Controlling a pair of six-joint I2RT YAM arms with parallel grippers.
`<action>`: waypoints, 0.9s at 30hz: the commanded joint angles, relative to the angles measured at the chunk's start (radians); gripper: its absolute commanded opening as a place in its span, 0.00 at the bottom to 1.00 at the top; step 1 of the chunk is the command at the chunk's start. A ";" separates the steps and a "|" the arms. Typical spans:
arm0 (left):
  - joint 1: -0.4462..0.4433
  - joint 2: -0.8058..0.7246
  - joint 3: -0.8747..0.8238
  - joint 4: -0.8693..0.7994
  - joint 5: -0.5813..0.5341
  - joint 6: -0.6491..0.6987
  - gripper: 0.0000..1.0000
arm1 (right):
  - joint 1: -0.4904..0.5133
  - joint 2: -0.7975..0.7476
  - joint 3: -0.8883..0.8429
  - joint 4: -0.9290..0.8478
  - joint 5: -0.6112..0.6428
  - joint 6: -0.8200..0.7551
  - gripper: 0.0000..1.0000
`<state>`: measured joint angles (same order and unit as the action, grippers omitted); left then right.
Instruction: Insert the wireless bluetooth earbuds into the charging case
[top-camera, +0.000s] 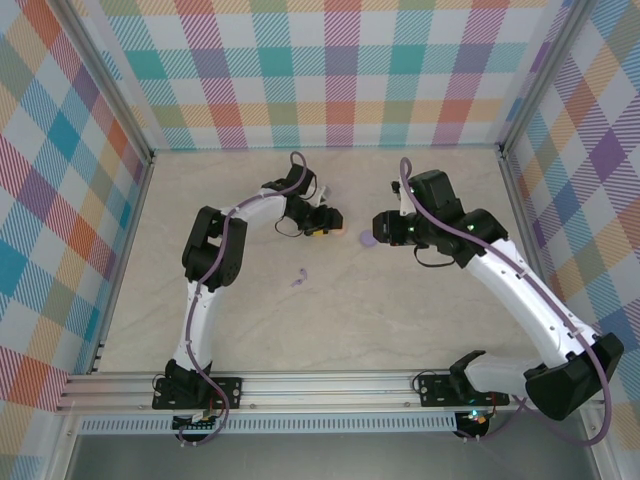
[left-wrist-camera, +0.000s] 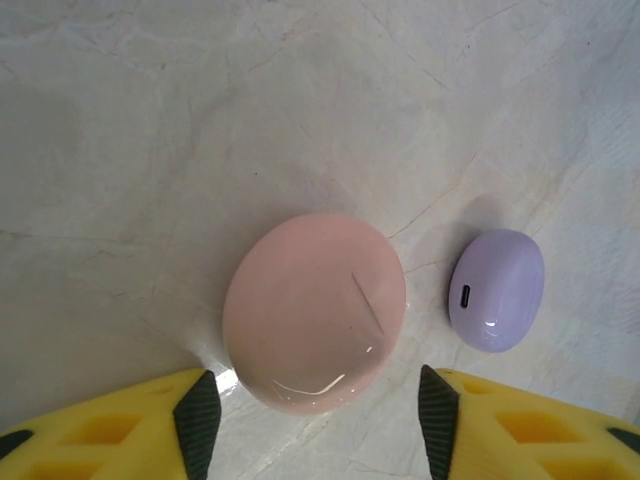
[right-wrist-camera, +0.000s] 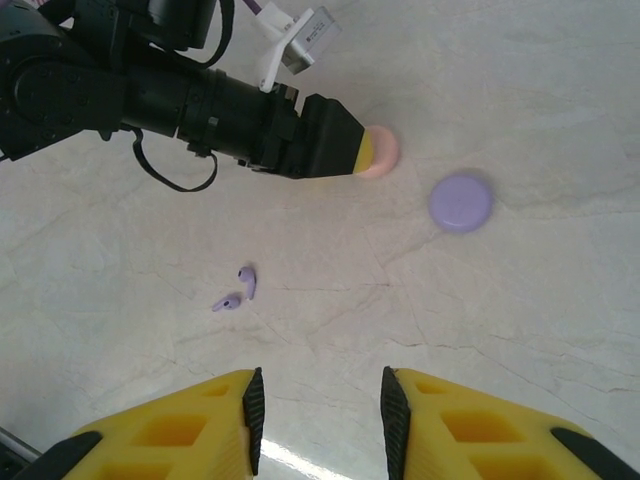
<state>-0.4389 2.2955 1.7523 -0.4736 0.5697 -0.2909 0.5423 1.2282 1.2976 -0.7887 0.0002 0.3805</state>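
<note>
plastic glossy: pink case (left-wrist-camera: 314, 310) round dome, lilac case (left-wrist-camera: 496, 290) oval.

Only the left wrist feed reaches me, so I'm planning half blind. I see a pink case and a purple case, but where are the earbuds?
Observer: The earbuds lie loose on the table, close together, nearer the arm bases than the pink case and the purple case.
Operator: Is the right gripper carrying anything?
Observer: No. The right gripper is open and empty above the table, with the earbuds ahead of it.
</note>
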 joint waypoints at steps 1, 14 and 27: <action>0.017 -0.091 -0.022 -0.058 -0.100 0.034 0.62 | -0.024 0.026 0.003 -0.018 0.008 -0.018 0.39; -0.001 -0.540 -0.358 0.004 -0.127 -0.005 0.62 | -0.170 0.350 0.064 0.046 -0.101 -0.073 0.47; -0.051 -0.783 -0.535 0.019 -0.154 -0.093 0.62 | -0.188 0.888 0.479 -0.127 0.023 -0.087 0.42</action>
<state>-0.4778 1.5650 1.2346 -0.4618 0.4240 -0.3519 0.3595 2.0487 1.6924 -0.8227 -0.0029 0.3016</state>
